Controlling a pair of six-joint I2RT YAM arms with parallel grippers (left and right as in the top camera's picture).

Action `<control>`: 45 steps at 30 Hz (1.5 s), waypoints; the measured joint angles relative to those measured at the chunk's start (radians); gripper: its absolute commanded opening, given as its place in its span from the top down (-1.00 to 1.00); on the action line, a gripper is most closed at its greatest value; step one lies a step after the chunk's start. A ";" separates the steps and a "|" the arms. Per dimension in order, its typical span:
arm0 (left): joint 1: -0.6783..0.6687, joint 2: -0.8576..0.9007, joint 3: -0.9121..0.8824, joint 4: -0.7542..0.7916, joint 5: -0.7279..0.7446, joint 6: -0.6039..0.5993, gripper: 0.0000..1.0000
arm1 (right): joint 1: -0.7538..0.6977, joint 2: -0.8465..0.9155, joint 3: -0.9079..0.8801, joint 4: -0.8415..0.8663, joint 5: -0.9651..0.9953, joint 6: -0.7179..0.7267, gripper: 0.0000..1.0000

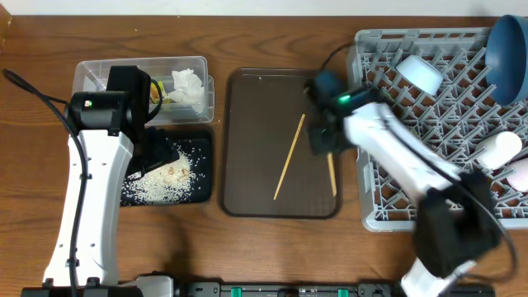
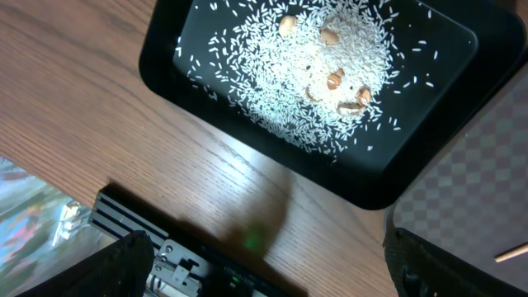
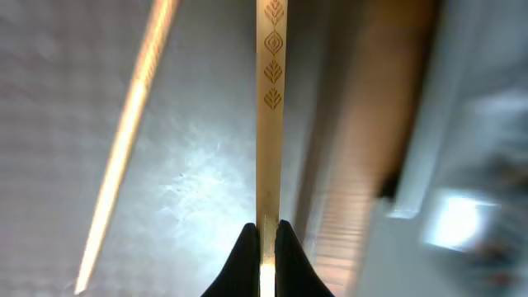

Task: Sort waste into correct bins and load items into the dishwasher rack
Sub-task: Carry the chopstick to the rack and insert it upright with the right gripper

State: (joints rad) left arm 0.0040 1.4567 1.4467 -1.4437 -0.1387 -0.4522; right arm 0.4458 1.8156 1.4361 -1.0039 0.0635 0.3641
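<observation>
My right gripper (image 1: 327, 148) is shut on a wooden chopstick (image 3: 268, 124) at the right side of the brown serving tray (image 1: 247, 140). Its free end (image 1: 332, 177) points toward the tray's front. The second chopstick (image 1: 289, 157) lies loose on the tray and also shows in the right wrist view (image 3: 124, 140). The grey dishwasher rack (image 1: 412, 107) holds the dark blue plate (image 1: 507, 49), a white cup (image 1: 421, 73), another white cup (image 1: 499, 148) and a pink cup (image 1: 520, 175). My left gripper (image 2: 268, 264) is open and empty above the black tray (image 2: 190, 99) of rice (image 2: 305, 74).
The clear tub (image 1: 99, 78) at the back left holds a crumpled white tissue (image 1: 188, 87) and a yellow-green wrapper (image 1: 165, 95). The left arm stands over the tub and black tray (image 1: 202, 177). A black rail (image 2: 140, 223) runs along the table's front edge.
</observation>
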 measured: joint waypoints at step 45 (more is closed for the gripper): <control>0.000 0.000 0.000 0.000 0.000 0.000 -0.85 | -0.324 0.001 -0.057 -0.053 -0.104 -0.350 0.38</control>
State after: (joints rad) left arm 0.0040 1.4567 1.4467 -1.4437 -0.1387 -0.4522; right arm 0.1219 1.8168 1.3788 -1.0569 -0.0406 0.0143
